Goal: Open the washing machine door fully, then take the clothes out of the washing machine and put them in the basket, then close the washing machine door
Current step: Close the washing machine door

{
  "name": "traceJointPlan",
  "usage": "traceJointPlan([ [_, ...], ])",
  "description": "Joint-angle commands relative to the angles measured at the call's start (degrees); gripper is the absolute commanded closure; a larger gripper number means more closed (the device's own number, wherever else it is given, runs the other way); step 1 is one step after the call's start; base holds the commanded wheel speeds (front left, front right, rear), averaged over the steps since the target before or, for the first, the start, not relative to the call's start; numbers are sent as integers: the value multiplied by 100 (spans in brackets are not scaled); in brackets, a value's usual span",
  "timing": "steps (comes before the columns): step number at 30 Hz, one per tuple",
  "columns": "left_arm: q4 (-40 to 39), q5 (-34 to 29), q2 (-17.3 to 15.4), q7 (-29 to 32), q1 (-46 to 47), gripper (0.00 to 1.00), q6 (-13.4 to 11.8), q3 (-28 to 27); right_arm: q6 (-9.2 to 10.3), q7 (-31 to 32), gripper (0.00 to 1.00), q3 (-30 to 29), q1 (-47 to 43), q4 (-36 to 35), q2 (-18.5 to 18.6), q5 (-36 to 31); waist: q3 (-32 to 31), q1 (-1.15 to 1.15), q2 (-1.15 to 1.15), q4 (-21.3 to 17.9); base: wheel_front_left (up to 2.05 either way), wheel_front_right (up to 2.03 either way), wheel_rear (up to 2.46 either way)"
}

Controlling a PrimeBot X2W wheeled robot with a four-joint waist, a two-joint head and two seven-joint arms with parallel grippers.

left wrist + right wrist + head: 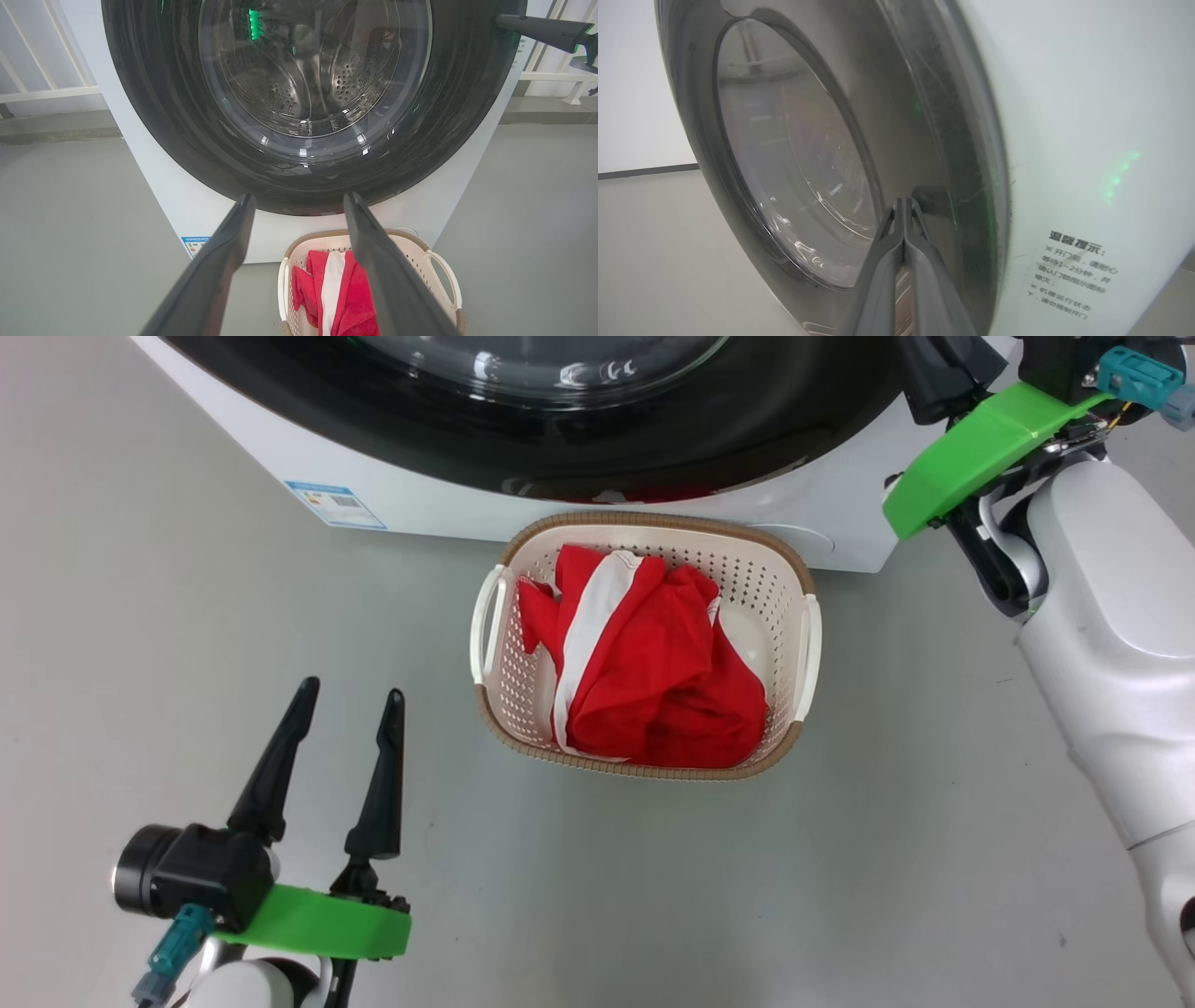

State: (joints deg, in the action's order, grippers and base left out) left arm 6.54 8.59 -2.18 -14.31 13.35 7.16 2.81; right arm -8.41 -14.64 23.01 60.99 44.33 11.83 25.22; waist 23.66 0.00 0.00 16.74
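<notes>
Grey floor [187, 663]. Washing machine [448, 504] at top; washing machine door [747, 420] looks shut or nearly. Clothes [653, 672] in basket [644, 770], centre. Left gripper [351, 691] lower left, jaws spread, empty. Right gripper [904, 203] jaws pressed together, tips at door rim. Door likely rigid, glossy, slippery: push rim edge.

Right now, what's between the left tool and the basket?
Only bare grey floor: in the head view, the open left tool stands apart from the basket.
</notes>
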Motion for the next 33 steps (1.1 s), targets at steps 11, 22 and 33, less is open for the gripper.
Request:
traceJointPlan([
  [11, -73, 41, -70, -69, 138, 0, 33, -288, 92, -36, 100, -305, -256, -382, -411, -137, -227, 0, 0, -331, 0, 0, 0],
  [22, -49, 253, -80, -69, -22, 0, 33, -430, 92, -36, 0, -340, -1534, -1392, -616, -259, -837, 0, 0, -1123, 0, 0, 0],
  [33, 19, 324, -102, -69, -465, 0, 33, -688, 92, -36, 0, -755, -3039, -2153, -800, -674, -1609, 0, 0, -1917, 0, 0, 0],
])
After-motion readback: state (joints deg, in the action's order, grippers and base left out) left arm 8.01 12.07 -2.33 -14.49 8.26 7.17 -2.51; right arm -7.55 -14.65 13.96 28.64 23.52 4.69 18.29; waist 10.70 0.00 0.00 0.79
